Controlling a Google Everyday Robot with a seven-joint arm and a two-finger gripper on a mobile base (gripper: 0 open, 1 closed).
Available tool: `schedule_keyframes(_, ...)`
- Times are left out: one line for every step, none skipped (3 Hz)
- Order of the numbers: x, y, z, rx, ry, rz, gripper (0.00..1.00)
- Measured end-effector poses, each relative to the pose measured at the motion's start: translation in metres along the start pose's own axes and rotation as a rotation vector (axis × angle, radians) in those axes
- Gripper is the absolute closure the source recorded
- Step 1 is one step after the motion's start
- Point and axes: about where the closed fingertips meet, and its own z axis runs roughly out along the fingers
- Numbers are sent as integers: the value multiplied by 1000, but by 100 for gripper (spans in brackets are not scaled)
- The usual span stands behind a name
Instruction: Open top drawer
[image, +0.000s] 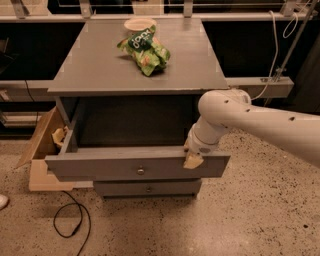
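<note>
Top drawer (100, 167) is pulled well out of the grey table (195, 60). Its front panel sits clear of the carcass, and the side walls and dark interior are exposed. The small round metal knob (141, 170) is at panel centre with nothing touching it.

Gripper (194, 158) is at the drawer's right end, right on the top edge of the front panel. A tan pad lies over the outer face of the panel. It is in contact with the panel, but I can't tell how far open it is or whether it is actually clamped on. The white arm (260, 120) comes in from the right of the view, with its elbow just above the drawer's right corner.

A lower drawer (170, 188) shows under the top one and is pushed in.

On the table top, a green snack bag (146, 50) lies toward the back, with a white bowl (139, 23) just behind it, touching or nearly touching.

A cardboard box (42, 150) leans against the table's left side. A black cable (70, 220) loops on the speckled floor (240, 220) in front.
</note>
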Motion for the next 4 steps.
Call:
schedule_keyframes(0,9,0,1,-18,16,100)
schedule_keyframes(0,9,0,1,-18,16,100)
schedule_keyframes(2,17,2,1,-36,33,100)
schedule_keyframes(1,17,0,1,-36,33,100)
